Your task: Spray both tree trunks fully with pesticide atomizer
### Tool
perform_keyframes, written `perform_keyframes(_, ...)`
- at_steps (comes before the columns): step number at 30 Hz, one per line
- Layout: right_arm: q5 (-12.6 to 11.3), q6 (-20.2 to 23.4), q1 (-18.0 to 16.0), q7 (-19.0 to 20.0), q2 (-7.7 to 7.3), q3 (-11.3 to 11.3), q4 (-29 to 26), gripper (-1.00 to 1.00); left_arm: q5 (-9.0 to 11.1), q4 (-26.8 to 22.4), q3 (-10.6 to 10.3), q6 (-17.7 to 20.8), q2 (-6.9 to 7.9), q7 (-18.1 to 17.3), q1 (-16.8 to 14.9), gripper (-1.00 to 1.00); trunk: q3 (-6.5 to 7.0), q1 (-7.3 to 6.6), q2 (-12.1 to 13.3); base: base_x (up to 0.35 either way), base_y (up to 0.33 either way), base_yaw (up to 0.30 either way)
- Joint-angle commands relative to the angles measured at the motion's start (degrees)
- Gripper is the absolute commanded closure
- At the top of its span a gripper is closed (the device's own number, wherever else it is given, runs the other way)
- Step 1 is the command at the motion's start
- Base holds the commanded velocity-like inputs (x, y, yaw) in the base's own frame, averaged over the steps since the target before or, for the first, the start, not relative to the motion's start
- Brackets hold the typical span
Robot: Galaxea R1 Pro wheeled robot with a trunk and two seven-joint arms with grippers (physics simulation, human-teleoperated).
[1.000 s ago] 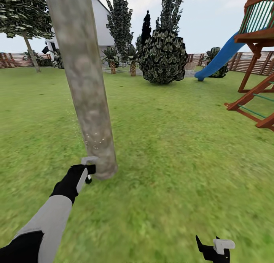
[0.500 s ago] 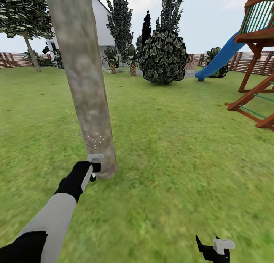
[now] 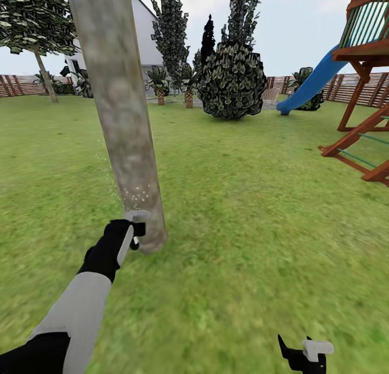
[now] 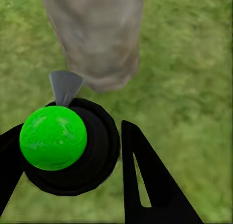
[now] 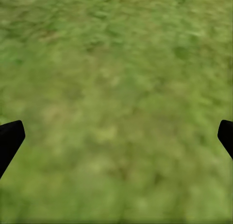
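Left gripper point(image 4: 73, 156) clenched on pesticide atomizer point(image 4: 65, 146), nozzle aimed at base of near tree trunk point(image 3: 121, 120); droplets visible low on bark. Right gripper point(image 5: 116, 136) released over lawn point(image 3: 243, 212). Recommend steady upward sweep, nozzle close, then circling trunk.

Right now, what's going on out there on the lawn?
Left gripper shut on sprayer, aimed at tree trunk base. Right gripper open over grass. Nothing in the way.
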Motion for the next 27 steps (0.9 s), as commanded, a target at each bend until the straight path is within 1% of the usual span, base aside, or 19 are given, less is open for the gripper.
perform_keyframes(1, 0.1, -0.1, 0.0, 0.5, 0.01, -0.5, 0.0, -1.00, -0.1, -2.3, 0.5, 3.4, 0.64, -0.2, 0.0, 1.00, -0.05, -0.01, 0.0, 0.000, 0.000, 0.000)
perform_keyframes(4, 0.1, -0.1, -0.1, 0.5, 0.04, -0.5, 0.1, -1.00, 0.3, -6.4, 0.7, 5.5, 5.10, -0.4, 0.2, 1.00, -0.05, -0.01, 0.0, 0.000, 0.000, 0.000)
perform_keyframes(5, 0.1, -0.1, -0.1, 0.5, 0.06, -0.5, 0.0, -1.00, 0.3, -7.0, 0.7, 5.8, 6.13, -0.5, 0.2, 1.00, -0.05, -0.01, 0.0, 0.000, 0.000, 0.000)
perform_keyframes(6, 0.1, -0.1, -0.1, 0.5, 0.05, -0.5, 0.1, -1.00, 0.3, -7.6, 0.8, 7.5, 6.84, -0.5, 0.2, 1.00, -0.05, -0.01, 0.0, 0.000, 0.000, 0.000)
perform_keyframes(9, 0.1, -0.1, 0.0, 0.5, 0.00, -0.5, 0.0, -1.00, 0.4, -11.7, 0.3, 9.8, 5.86, -0.4, 0.4, 1.00, -0.05, -0.01, 0.0, -0.042, 0.000, 0.000)
perform_keyframes(10, 0.1, -0.1, 0.0, 0.5, 0.01, -0.5, 0.0, -1.00, 0.2, -12.7, 0.0, 10.0, 4.72, -0.4, 0.4, 1.00, -0.05, -0.01, 0.0, -0.251, 0.000, 0.000)
perform_keyframes(11, 0.1, -0.1, 0.0, 0.5, 0.01, -0.5, 0.0, -1.00, 0.0, -13.6, -0.9, 10.2, 2.74, -0.2, 0.4, 1.00, -0.05, -0.01, 0.0, -0.304, 0.000, 0.000)
perform_keyframes(12, 0.1, -0.1, 0.0, 0.5, 0.03, -0.5, 0.0, -1.00, -0.1, -14.0, -2.2, 10.5, 1.89, -0.1, 0.4, 1.00, -0.05, -0.01, 0.0, -0.327, 0.000, 0.000)
perform_keyframes(14, 0.1, -0.1, -0.1, 0.5, 0.03, -0.5, 0.1, -1.00, -0.1, -14.6, -3.9, 12.5, 1.31, 0.0, 0.1, 1.00, -0.05, -0.01, 0.0, -0.205, 0.000, 0.000)
perform_keyframes(15, 0.1, -0.1, -0.1, 0.5, 0.03, -0.5, 0.0, -1.00, -0.2, -14.7, -4.1, 13.1, 1.30, 0.1, 0.0, 1.00, -0.05, -0.01, 0.0, -0.051, 0.000, 0.000)
perform_keyframes(17, 0.1, -0.1, -0.1, 0.5, 0.02, -0.5, 0.1, -1.00, -0.3, -15.4, -4.0, 13.5, 1.96, 0.0, -0.1, 1.00, -0.05, -0.01, 0.0, -0.020, 0.000, 0.000)
perform_keyframes(18, 0.1, -0.1, -0.1, 0.5, 0.03, -0.5, 0.1, -1.00, -0.4, -15.9, -3.7, 13.6, 2.64, 0.0, -0.1, 1.00, -0.05, -0.01, 0.0, -0.007, 0.000, 0.000)
perform_keyframes(19, 0.1, -0.1, -0.1, 0.5, 0.03, -0.5, 0.1, -1.00, -0.3, -16.2, -2.6, 13.7, 4.24, 0.0, -0.1, 1.00, -0.05, -0.01, 0.0, -0.003, 0.000, 0.000)
perform_keyframes(21, 0.1, -0.1, -0.1, 0.5, 0.01, -0.5, 0.1, -1.00, 0.0, -16.4, -1.2, 13.7, 6.70, -0.2, -0.3, 1.00, -0.05, -0.01, 0.0, -0.001, 0.000, 0.000)
perform_keyframes(22, 0.1, -0.1, -0.1, 0.5, 0.05, -0.5, 0.1, -1.00, 0.2, -16.5, -1.0, 13.8, 7.03, -0.3, -0.6, 1.00, -0.05, -0.01, 0.0, 0.000, 0.000, 0.000)
perform_keyframes(24, 0.1, -0.1, 0.0, 0.5, 0.04, -0.5, 0.1, -1.00, 0.4, -16.5, -1.2, 13.8, 6.05, -0.3, -1.4, 1.00, -0.05, -0.01, 0.0, 0.000, 0.000, 0.000)
perform_keyframes(25, 0.1, -0.1, 0.0, 0.5, 0.02, -0.5, 0.1, -1.00, 0.2, -16.6, -1.3, 13.8, 4.63, -0.2, -1.7, 1.00, -0.05, -0.01, 0.0, 0.000, 0.000, 0.000)
perform_keyframes(26, 0.1, -0.1, -0.1, 0.5, 0.02, -0.5, 0.1, -1.00, -0.1, -16.6, -1.4, 13.8, 2.10, 0.0, -2.6, 1.00, -0.05, -0.01, 0.0, 0.000, 0.000, 0.000)
perform_keyframes(27, 0.1, -0.1, -0.1, 0.5, 0.02, -0.5, 0.1, -1.00, -0.3, -16.6, -1.5, 14.0, 0.43, 0.0, -3.5, 1.00, -0.05, -0.01, 0.0, 0.000, 0.000, 0.000)
